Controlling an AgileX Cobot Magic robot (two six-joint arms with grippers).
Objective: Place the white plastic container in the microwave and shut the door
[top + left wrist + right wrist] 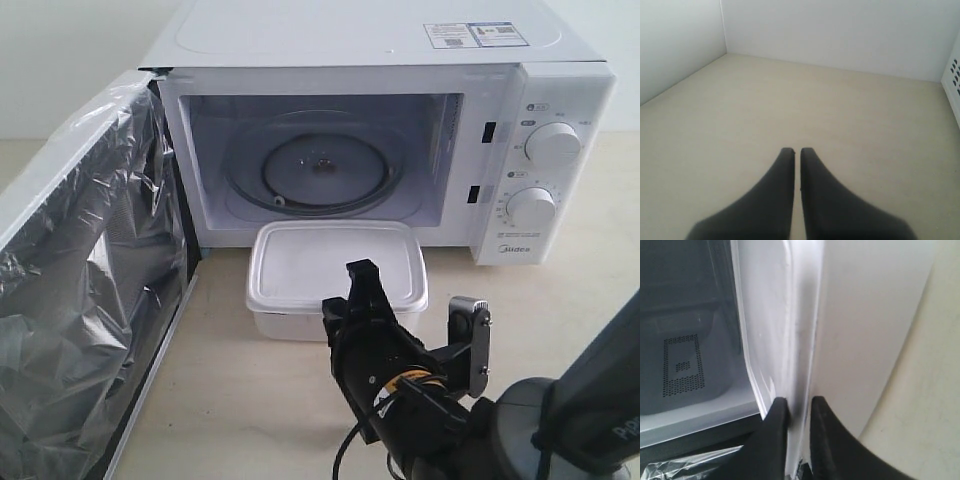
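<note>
Right gripper [795,404] pinching narrow on near rim of white plastic container [335,262]. Container sitting on table [570,310] just in front of microwave [350,35], not yet inside. Door [90,300] standing open beside microwave. Left gripper [796,152] nearly closed, holding nothing. Loading and door closing remaining.

white plastic container [335,260]: smooth, translucent, faint sheen; microwave [400,40]: glossy white casing; door [90,300]: crinkled shiny clear film; table [250,400]: matt beige.

door [80,300]: cut off by left and bottom frame edges. right gripper [363,290] hides part of the white plastic container [330,262] near rim. Stickers [475,35] atop microwave [330,30]: print too small to read.
</note>
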